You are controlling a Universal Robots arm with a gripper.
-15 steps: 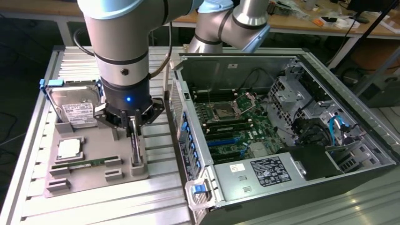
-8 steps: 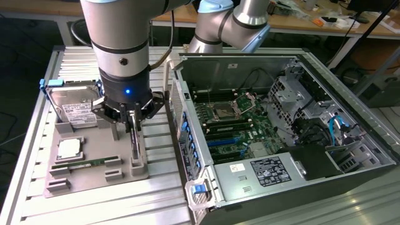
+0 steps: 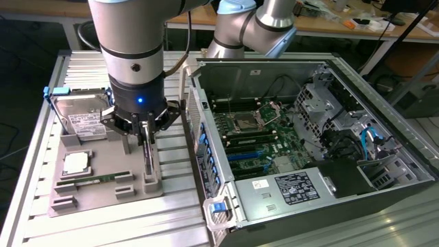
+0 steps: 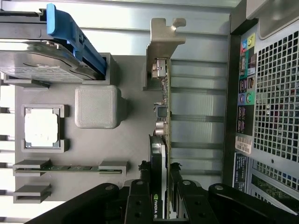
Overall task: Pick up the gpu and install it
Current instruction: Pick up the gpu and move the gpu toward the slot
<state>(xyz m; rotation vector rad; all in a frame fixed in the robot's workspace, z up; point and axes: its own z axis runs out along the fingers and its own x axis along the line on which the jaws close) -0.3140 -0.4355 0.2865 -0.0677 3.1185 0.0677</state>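
The gripper (image 4: 160,168) pinches the gpu (image 4: 161,116) from both sides. The card stands on edge in the gray tray (image 4: 135,107). The exterior view adds the open computer case (image 3: 309,200) at its right, motherboard (image 3: 257,136) exposed, with the tray at its left.

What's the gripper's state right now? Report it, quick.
Gripper: closed on the green circuit card with black shroud and silver bracket, which stands on edge in the grey holder tray.

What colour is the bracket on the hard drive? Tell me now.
Blue. The bracket on the hard drive shows best in the wrist view.
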